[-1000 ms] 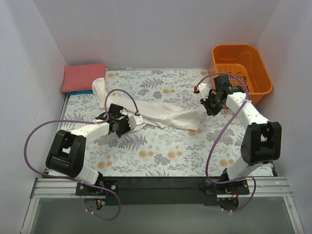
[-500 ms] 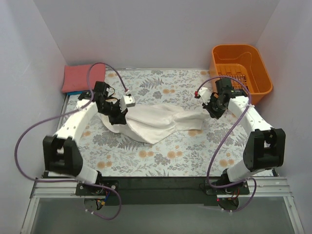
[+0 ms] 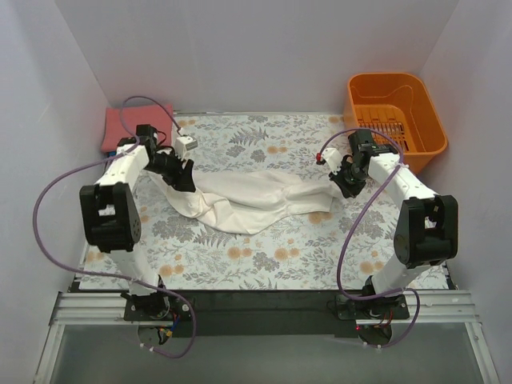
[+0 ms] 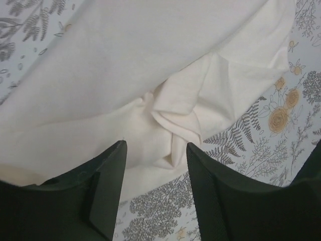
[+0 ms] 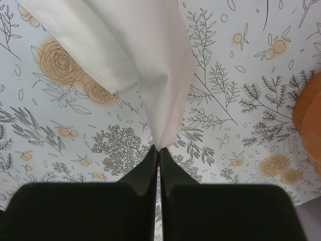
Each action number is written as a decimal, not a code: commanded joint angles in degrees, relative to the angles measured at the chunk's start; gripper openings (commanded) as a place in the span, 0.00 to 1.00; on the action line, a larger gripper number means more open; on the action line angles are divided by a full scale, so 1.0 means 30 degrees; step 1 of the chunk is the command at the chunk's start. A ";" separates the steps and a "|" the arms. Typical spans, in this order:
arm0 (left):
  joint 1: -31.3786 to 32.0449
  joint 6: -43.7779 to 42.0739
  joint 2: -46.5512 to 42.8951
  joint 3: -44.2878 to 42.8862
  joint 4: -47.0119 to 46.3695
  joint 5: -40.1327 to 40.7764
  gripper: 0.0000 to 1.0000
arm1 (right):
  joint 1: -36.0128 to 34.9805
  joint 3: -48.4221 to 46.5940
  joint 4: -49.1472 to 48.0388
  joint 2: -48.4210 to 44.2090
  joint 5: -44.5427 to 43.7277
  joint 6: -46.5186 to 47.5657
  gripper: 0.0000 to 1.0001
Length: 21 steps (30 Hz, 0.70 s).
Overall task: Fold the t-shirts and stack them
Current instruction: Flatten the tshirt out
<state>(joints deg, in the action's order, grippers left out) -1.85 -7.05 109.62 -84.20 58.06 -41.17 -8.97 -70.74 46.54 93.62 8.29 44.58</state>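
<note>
A white t-shirt (image 3: pixel 256 196) lies crumpled in a long band across the floral table cover (image 3: pixel 264 256). My left gripper (image 3: pixel 182 178) hovers over its left end, open. In the left wrist view its black fingers (image 4: pixel 108 170) stand apart above bunched white cloth (image 4: pixel 170 125), with nothing between them. My right gripper (image 3: pixel 344 184) is shut on the shirt's right end. The right wrist view shows a pinched corner of white cloth (image 5: pixel 160 100) running up from the closed tips (image 5: pixel 159 148). A folded salmon-red t-shirt (image 3: pixel 112 136) lies at the back left corner, partly behind the left arm.
An orange basket (image 3: pixel 396 108) stands at the back right corner, just beyond the right arm. White walls close in the table on three sides. The arm bases and a black rail (image 3: pixel 264 302) run along the near edge.
The left arm swung from the front left toward the back left, while the shirt's left part spread toward the front, then opened and let the cloth go. The right gripper barely moved.
</note>
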 commanded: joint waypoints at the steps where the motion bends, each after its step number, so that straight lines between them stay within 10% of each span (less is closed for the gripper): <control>1: 0.0000 0.0938 -0.5237 0.2974 -0.3114 -0.0926 0.52 | 0.0002 -0.0123 0.0071 -0.0417 0.0253 0.0024 0.01; 11: 0.6998 0.2813 -0.7339 0.7385 -0.9773 1.0540 0.46 | 0.0032 0.0173 0.0100 -0.0359 0.0018 -0.0064 0.01; 21: 0.8584 0.1881 -0.5781 0.7999 -1.0712 1.4865 0.46 | 0.0032 -0.0091 0.0100 0.0051 -0.0040 -0.0211 0.01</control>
<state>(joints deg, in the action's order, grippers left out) 23.55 0.01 92.16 -60.97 28.58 -2.07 -8.97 -70.28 46.54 93.60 8.03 44.29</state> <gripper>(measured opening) 0.457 0.022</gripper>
